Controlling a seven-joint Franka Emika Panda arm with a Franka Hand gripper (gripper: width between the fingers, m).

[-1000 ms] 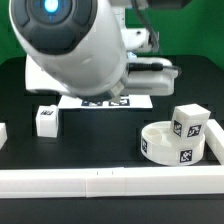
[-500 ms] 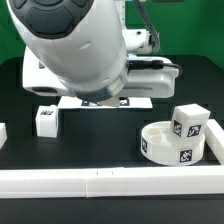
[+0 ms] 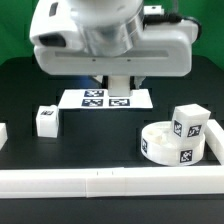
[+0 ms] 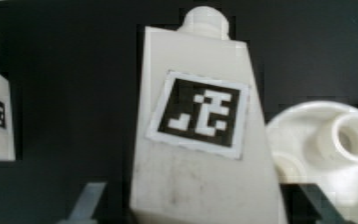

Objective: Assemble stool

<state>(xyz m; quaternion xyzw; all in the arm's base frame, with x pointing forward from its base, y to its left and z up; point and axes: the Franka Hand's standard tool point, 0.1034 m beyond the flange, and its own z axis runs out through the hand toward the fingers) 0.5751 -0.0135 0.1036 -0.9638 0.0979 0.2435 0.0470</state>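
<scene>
Now, gripper (image 4: 194,200): we see the jaws closed partway onto the held leg (image 4: 197,110), with one finger against each side. The grip looks secure.
Held leg, axis: the long axis runs straight out from between the fingers. Its tag faces the wrist camera, and a rounded nub sits at the far end.
Arm position: it hangs above the marker board (image 3: 105,98), with the leg off the table (image 3: 100,140).
Seat (image 3: 158,148): it lies toward the exterior view's right of the gripper, close to the front rail (image 3: 100,180). We judge the coming move turns on carrying the leg that way.
Other legs: the leg on the seat (image 3: 190,122) stands upright. The loose leg (image 3: 46,120) sits toward the exterior view's left.
Hidden: in the exterior view the arm's housing covers most of the gripper. In the wrist view the fingers are cropped and the seat is cut off at the frame edge. The white piece at the left edge (image 3: 3,133) is another leg.
</scene>
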